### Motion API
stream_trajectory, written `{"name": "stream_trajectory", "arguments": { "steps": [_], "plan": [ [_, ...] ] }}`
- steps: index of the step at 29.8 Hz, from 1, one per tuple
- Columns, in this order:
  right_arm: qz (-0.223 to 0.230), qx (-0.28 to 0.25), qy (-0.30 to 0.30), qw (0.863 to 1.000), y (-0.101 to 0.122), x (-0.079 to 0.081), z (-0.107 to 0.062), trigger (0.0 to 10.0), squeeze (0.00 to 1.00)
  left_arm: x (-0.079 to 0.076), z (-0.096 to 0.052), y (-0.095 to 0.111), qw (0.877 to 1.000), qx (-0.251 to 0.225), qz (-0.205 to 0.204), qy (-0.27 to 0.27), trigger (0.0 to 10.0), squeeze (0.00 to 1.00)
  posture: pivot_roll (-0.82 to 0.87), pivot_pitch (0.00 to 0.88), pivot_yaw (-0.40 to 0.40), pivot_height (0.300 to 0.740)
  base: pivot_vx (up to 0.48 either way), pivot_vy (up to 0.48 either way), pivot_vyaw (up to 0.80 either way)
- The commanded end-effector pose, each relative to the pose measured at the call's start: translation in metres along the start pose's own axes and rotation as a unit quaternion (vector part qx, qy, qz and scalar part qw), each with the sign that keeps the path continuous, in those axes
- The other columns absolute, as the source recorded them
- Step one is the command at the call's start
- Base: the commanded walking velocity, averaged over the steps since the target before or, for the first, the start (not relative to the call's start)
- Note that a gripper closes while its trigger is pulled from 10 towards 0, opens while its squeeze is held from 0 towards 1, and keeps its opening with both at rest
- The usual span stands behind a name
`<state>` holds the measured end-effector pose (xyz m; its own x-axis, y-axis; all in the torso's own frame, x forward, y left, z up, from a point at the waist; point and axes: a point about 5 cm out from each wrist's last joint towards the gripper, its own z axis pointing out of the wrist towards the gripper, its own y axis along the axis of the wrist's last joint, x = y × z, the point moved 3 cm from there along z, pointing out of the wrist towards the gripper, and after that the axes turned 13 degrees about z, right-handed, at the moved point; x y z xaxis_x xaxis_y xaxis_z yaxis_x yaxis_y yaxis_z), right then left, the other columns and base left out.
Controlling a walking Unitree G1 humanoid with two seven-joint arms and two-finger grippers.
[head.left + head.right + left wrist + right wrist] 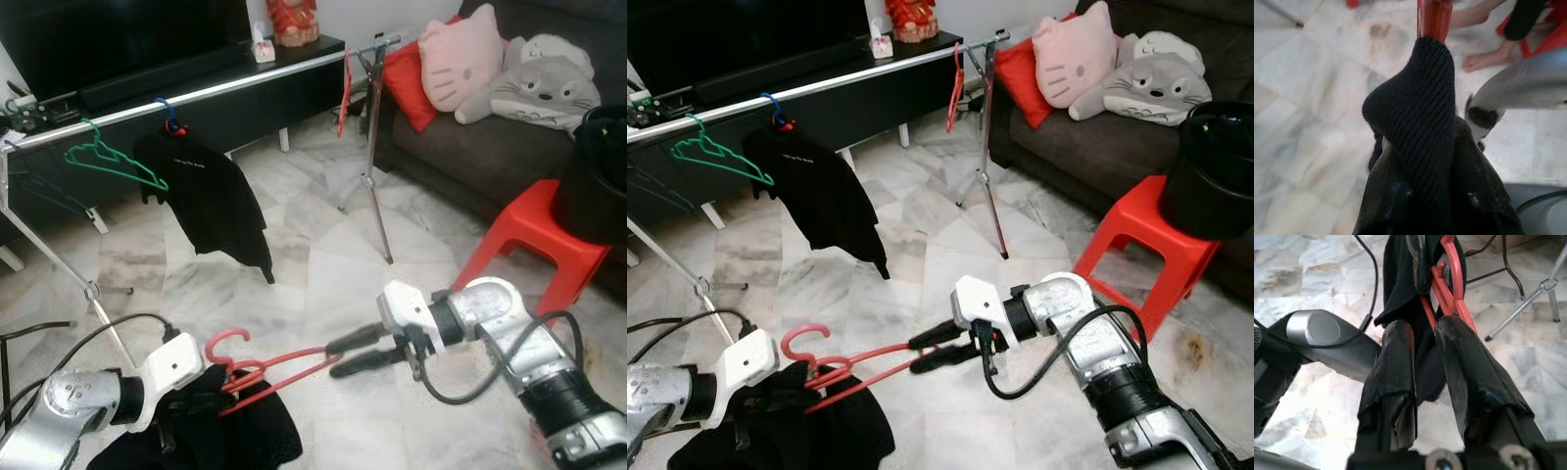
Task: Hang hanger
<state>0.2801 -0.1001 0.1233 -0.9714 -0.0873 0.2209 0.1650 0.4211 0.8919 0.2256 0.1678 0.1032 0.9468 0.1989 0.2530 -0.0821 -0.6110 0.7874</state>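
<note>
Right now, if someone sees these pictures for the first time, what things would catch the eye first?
The red hanger low in front stands out first: the left gripper holds it with a black garment, and the right gripper reaches its arm end. Behind, a black shirt and a green hanger hang on the silver rail. At right stands a red stool.

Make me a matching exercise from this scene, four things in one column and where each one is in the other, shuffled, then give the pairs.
1. green hanger
2. red hanger
3. pink cat cushion
4. black bucket

A. on the red stool
B. on the sofa
C. hooked on the rail, bare
D. between the two claws, left claw and right claw

Pairs: 1-C, 2-D, 3-B, 4-A
</note>
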Motion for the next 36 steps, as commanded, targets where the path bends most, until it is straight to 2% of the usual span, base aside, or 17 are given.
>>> {"name": "stream_trajectory", "arguments": {
  "steps": [1, 4, 8, 11, 16, 17, 18, 19, 22, 23, 24, 25, 33, 36],
  "plan": [
    [-0.015, -0.001, -0.004, 1.000, 0.006, -0.002, -0.001, 10.0, 0.00, -0.002, -0.001, 0.012, 1.000, -0.007, 0.015, -0.010, 10.0, 0.00, -0.08, 0.000, 0.059, 0.740, 0.000, 0.000, 0.00],
    [-0.014, -0.016, -0.021, 1.000, 0.008, -0.004, -0.001, 10.0, 0.00, 0.000, 0.004, 0.030, 0.999, -0.025, 0.031, -0.003, 10.0, 0.00, -0.08, 0.000, 0.053, 0.740, 0.000, 0.000, 0.00],
    [-0.016, -0.022, -0.022, 0.999, 0.011, -0.002, -0.002, 10.0, 0.00, 0.000, 0.005, 0.035, 0.999, -0.029, 0.028, -0.007, 10.0, 0.00, -0.08, 0.000, 0.053, 0.740, 0.000, 0.000, 0.00],
    [-0.024, -0.036, -0.020, 0.999, 0.017, -0.002, -0.005, 10.0, 0.00, 0.000, 0.012, 0.040, 0.999, -0.024, 0.044, -0.016, 10.0, 0.00, -0.08, 0.000, 0.051, 0.740, 0.000, 0.000, 0.00],
    [-0.024, -0.037, -0.021, 0.999, 0.017, -0.002, -0.005, 10.0, 0.00, 0.000, 0.012, 0.041, 0.999, -0.022, 0.042, -0.015, 10.0, 0.00, -0.08, 0.000, 0.051, 0.740, 0.000, 0.000, 0.00],
    [-0.031, -0.038, -0.010, 0.999, 0.020, 0.000, -0.006, 10.0, 0.16, 0.003, 0.015, 0.046, 0.998, -0.025, 0.053, -0.016, 10.0, 0.00, -0.08, 0.000, 0.043, 0.740, 0.000, 0.000, 0.00],
    [-0.036, -0.038, -0.002, 0.999, 0.021, 0.002, -0.007, 10.0, 0.16, 0.005, 0.018, 0.049, 0.998, -0.027, 0.061, -0.017, 10.0, 0.00, -0.08, 0.000, 0.043, 0.740, 0.000, 0.000, 0.00],
    [-0.040, -0.039, 0.006, 0.998, 0.024, 0.004, -0.008, 10.0, 1.00, 0.008, 0.021, 0.055, 0.997, -0.032, 0.074, -0.016, 10.0, 0.00, -0.08, 0.000, 0.043, 0.740, 0.000, 0.000, 0.00],
    [-0.059, -0.028, -0.001, 0.998, 0.024, 0.002, -0.008, 10.0, 1.00, 0.009, 0.024, 0.058, 0.996, -0.036, 0.080, -0.016, 10.0, 0.00, -0.08, 0.000, 0.037, 0.740, 0.000, 0.000, 0.00],
    [-0.066, -0.027, -0.010, 0.997, 0.024, 0.000, -0.008, 10.0, 0.91, 0.010, 0.026, 0.059, 0.996, -0.038, 0.083, -0.015, 10.0, 0.00, -0.08, 0.000, 0.032, 0.740, 0.000, 0.000, 0.00],
    [-0.070, -0.030, -0.015, 0.997, 0.026, -0.002, -0.008, 10.0, 0.29, 0.011, 0.027, 0.060, 0.995, -0.038, 0.087, -0.014, 10.0, 0.00, -0.08, 0.000, 0.031, 0.740, 0.000, 0.000, 0.00],
    [-0.075, -0.034, -0.021, 0.996, 0.028, -0.003, -0.008, 10.0, 0.00, 0.012, 0.029, 0.060, 0.995, -0.037, 0.091, -0.013, 10.0, 0.00, -0.08, 0.000, 0.031, 0.740, 0.000, 0.000, 0.00],
    [-0.091, -0.030, -0.049, 0.994, 0.033, -0.011, -0.011, 10.0, 0.00, 0.017, 0.035, 0.066, 0.994, -0.042, 0.100, -0.007, 10.0, 0.00, -0.09, 0.000, 0.021, 0.740, 0.000, 0.000, 0.00],
    [-0.091, -0.018, -0.049, 0.994, 0.028, -0.011, -0.011, 10.0, 0.00, 0.018, 0.037, 0.067, 0.994, -0.041, 0.105, -0.003, 10.0, 0.00, -0.09, 0.000, 0.021, 0.740, 0.000, 0.000, 0.00]
  ]
}}
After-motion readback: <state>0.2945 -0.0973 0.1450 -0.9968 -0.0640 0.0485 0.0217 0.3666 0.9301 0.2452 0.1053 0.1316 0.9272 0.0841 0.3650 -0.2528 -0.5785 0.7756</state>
